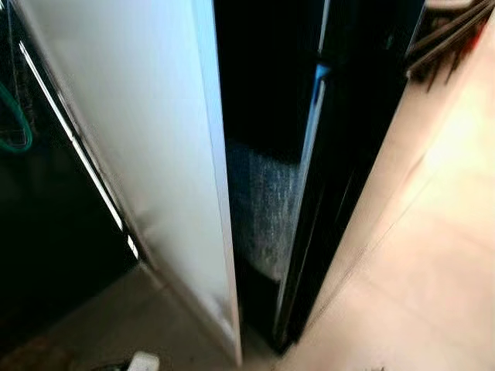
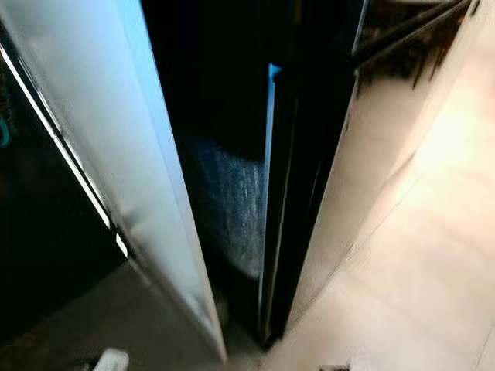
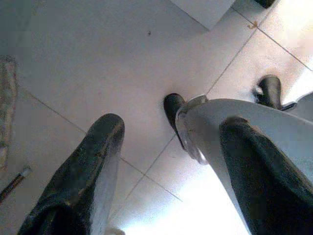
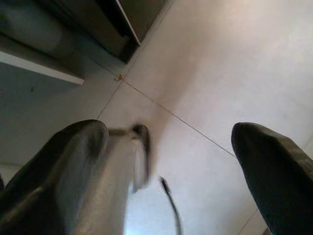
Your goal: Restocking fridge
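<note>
Head view, looking down: the fridge point(image 1: 363, 116) runs through the centre of the frame, black and glossy; its white door point(image 1: 139, 131) stands ajar, slanting from upper left to lower centre; between door and body a dark gap, and in the middle of it a pale frosted patch point(image 1: 263, 209), what it is I cannot tell; a thin light strip point(image 1: 73, 139) runs down the left of the door against a dark surface; a green loop point(image 1: 15, 127) at the far left edge; tiled floor point(image 1: 433, 255) fills the lower right, brightly lit; a small white object point(image 1: 143, 361) at the bottom edge, left of centre, too cropped to identify.

Left wrist view: my left gripper point(image 3: 171, 166) hangs over the pale tiles point(image 3: 98, 63), fingers point(image 3: 83, 181) spread apart and grasping nothing; between them, my right arm and its two dark gripper fingers above the tiles; a white corner at the top of the frame.

Right wrist view: my right gripper point(image 4: 181, 161) also hangs over the floor, fingers point(image 4: 68, 166) released and wide, nothing between them; a blurred grey limb and a thin dark cord point(image 4: 171, 203) lower centre; a dark cabinet edge point(image 4: 122, 24) at the upper left.
</note>
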### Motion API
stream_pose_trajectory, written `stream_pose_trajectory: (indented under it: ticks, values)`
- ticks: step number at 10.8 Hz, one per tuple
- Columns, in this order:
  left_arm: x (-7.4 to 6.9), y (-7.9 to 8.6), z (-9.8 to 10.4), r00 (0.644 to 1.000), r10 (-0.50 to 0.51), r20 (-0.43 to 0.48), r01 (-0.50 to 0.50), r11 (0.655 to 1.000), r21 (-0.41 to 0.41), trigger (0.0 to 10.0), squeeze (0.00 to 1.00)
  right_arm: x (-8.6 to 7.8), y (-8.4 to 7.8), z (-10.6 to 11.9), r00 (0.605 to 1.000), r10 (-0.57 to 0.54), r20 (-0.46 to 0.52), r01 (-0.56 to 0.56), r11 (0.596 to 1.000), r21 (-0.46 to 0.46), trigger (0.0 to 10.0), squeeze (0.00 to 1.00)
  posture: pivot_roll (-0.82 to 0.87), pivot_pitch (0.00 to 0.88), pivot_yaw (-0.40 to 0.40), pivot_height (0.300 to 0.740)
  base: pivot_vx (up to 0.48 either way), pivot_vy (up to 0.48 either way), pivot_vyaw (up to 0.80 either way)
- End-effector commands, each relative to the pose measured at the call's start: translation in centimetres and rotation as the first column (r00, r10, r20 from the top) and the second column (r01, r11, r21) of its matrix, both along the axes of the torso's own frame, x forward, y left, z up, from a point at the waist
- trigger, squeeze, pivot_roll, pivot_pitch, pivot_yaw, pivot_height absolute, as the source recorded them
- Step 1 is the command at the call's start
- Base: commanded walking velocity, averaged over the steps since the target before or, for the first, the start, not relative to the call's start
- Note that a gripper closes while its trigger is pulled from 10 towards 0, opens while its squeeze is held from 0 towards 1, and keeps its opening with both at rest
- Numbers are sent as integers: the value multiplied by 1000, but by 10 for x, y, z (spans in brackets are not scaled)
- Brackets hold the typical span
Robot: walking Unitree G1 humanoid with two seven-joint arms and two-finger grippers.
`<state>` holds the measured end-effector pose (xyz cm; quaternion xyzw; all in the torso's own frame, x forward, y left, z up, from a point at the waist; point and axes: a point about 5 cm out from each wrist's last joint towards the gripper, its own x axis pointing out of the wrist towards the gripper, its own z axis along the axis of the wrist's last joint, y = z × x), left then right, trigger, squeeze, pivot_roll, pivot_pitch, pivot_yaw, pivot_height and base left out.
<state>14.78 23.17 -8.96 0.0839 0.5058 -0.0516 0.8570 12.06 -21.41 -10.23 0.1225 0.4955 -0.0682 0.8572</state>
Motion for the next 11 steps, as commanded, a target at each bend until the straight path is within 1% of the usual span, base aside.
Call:
stream_pose_trajectory:
  ticks: [1, 8, 11]
  values:
    - [-4, -3, -2, 1000, -7, -13, 6, 1000, -8, 10000, 0, -1, -3, 0, 1000, 6, -7, -6, 1000, -9, 10000, 0, -5, 0, 10, 740, 0, -480, 0]
    - [-4, -3, -2, 1000, -5, -16, 4, 1000, -5, 10000, 0, -1, -4, 0, 1000, 17, -10, -17, 1000, -7, 10000, 0, -4, 0, 4, 740, 0, -480, 0]
    - [-5, -3, -3, 1000, 3, -19, -3, 1000, -2, 10000, 0, -1, -4, 1, 1000, 24, -11, -24, 1000, -10, 10000, 0, -3, 0, 3, 740, 0, 0, 0]
